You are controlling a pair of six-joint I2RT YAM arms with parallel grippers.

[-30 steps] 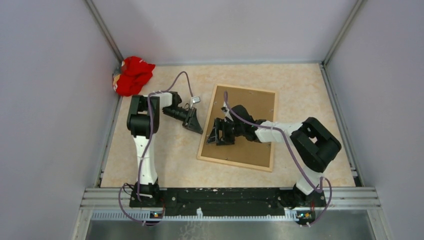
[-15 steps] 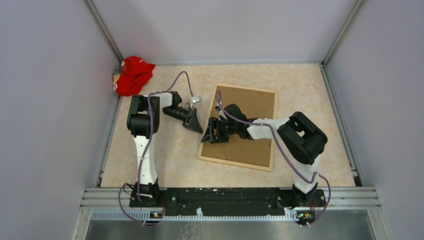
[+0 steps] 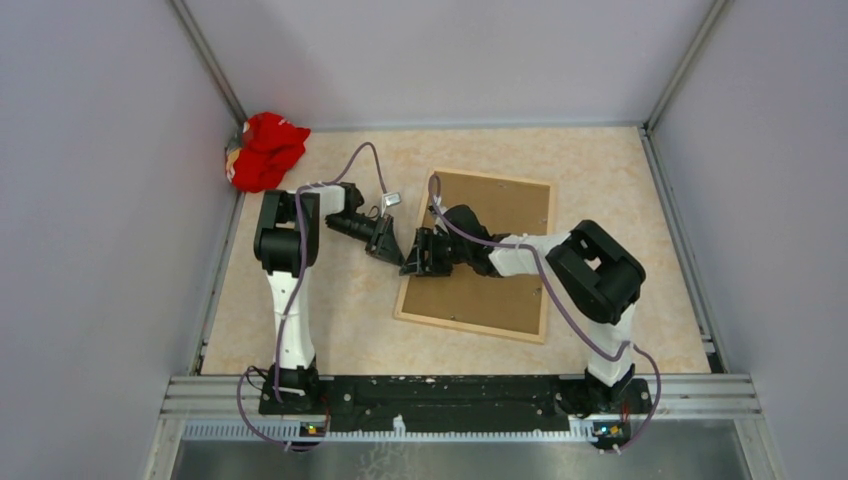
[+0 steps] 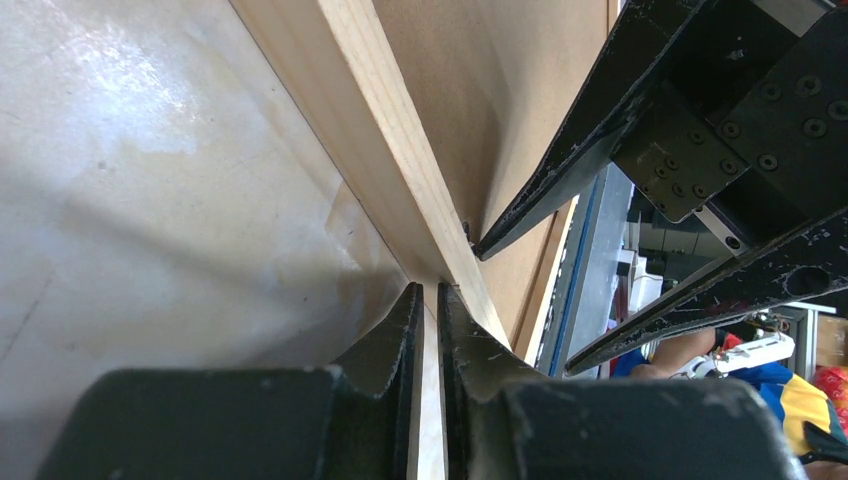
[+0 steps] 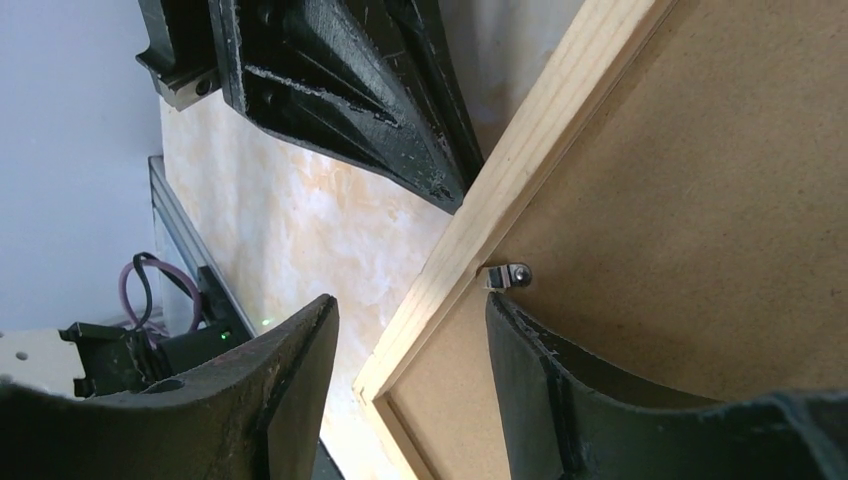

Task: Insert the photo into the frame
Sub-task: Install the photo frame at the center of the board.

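Top external view shows the counter (image 3: pixel 330 310) carrying the frame (image 3: pixel 470 328), which lies back-up with a brown backing board (image 3: pixel 500 300) filling it. Its pale wood rails are thin and square-cut. The photo shows in no view, so I cannot tell whether it sits under the board.

The right claw (image 5: pixel 410 300) is spread and straddles the frame's left rail, one finger over bare counter and the other over the board. Between those fingers, on the rail's inner edge, sits a small metal tab (image 5: pixel 505 274). Opposite, the left claw (image 4: pixel 428 290) is pressed together with its tips against the rail's outer side; whether it nips anything I cannot tell.

The step looks like working that tab. It should go best with the left claw bracing the rail so the light frame doesn't skid. The right finger would then push the tab sideways, not down into the board.
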